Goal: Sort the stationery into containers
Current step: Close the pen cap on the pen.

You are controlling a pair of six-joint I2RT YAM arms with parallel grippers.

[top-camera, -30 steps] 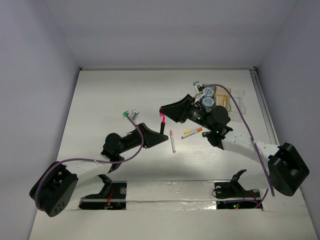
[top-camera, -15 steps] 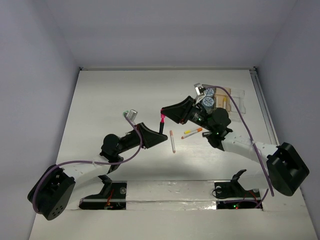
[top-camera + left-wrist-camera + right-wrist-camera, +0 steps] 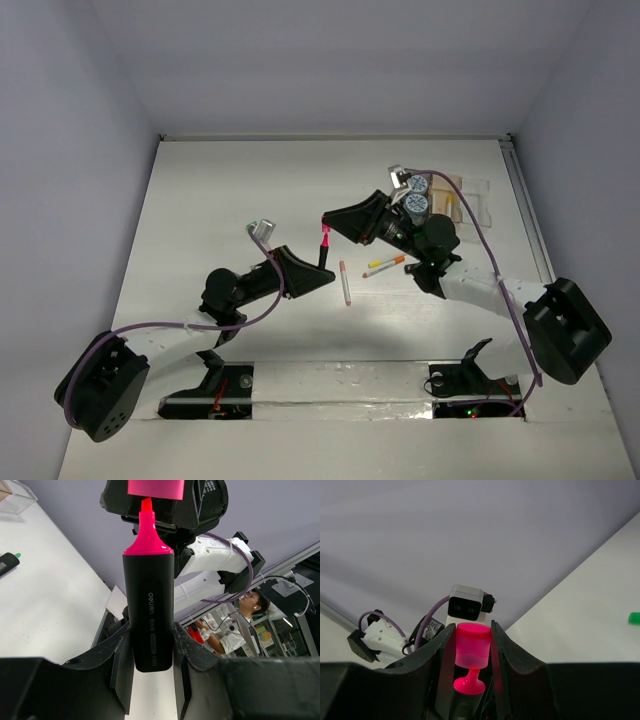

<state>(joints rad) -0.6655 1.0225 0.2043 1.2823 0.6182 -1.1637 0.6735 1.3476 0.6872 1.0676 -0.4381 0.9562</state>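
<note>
My left gripper is shut on a black highlighter body and holds it upright above the table, its pink tip bare. My right gripper is shut on the pink cap and holds it right over that tip, touching or nearly so. A pink-white pen, an orange pen and a yellow pen lie on the table between the arms. Two blue-white rolls sit in the row of trays behind the right arm. An uncapped green highlighter lies on the table.
The green cap also shows at the right edge of the right wrist view. A clear tray corner is at the top left of the left wrist view. Grey walls enclose the white table on three sides.
The left wrist has barely moved and now partly hides the green cap in the top view. The cap and highlighter stay together, almost still.
</note>
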